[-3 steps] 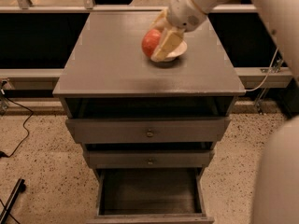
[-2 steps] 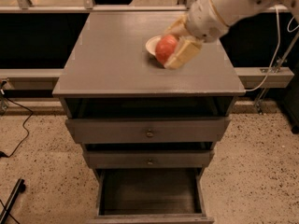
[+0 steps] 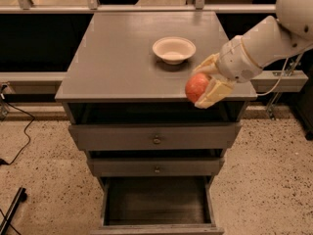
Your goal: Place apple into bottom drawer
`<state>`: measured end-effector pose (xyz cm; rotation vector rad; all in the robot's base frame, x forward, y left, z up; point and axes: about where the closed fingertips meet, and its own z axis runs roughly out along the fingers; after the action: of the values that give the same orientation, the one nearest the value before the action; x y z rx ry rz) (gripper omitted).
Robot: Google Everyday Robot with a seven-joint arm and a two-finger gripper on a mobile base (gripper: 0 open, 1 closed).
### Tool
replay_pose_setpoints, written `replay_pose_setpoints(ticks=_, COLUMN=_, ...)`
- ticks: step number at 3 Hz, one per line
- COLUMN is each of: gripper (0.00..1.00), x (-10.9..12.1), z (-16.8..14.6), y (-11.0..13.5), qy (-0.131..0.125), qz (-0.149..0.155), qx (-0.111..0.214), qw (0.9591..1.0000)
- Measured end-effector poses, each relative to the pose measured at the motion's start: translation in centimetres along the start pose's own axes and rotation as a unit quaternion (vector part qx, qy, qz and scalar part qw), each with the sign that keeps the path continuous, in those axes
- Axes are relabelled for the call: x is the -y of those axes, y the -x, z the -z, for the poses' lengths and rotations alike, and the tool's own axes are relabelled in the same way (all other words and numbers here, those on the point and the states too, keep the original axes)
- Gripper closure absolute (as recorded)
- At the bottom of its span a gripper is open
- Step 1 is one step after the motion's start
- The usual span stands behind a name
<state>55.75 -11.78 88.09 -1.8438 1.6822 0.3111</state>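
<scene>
The red-orange apple (image 3: 197, 87) is held between the cream fingers (image 3: 214, 92) of my gripper (image 3: 205, 81), which is shut on it. It hangs at the front right edge of the cabinet top (image 3: 117, 58), above the drawers. The bottom drawer (image 3: 156, 202) is pulled open below, showing its dark wood interior with nothing in it. The cream bowl (image 3: 174, 49) stands on the cabinet top behind the gripper.
Two upper drawers with small knobs (image 3: 156, 140) are partly pulled out. My white arm (image 3: 266, 40) reaches in from the right. A black cable (image 3: 19, 131) lies on the speckled floor at the left. A rail (image 3: 146, 6) runs behind the cabinet.
The gripper has carried the apple away from above the bowl, forward and to the right, to the cabinet's front right edge. The bowl now shows fully.
</scene>
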Motion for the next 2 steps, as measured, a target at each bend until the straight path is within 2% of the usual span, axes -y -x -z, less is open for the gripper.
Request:
replay_pose_setpoints(ticks=1, gripper=1.0, x=-0.2, z=-1.1, y=-1.0, qy=-0.004, qz=-0.019, qx=0.016, qw=0.9997)
replay_pose_setpoints(ticks=2, gripper=1.0, x=-2.3, z=-1.8, y=-2.1, qy=-0.036, qz=-0.034, qx=0.048, qw=0.9976)
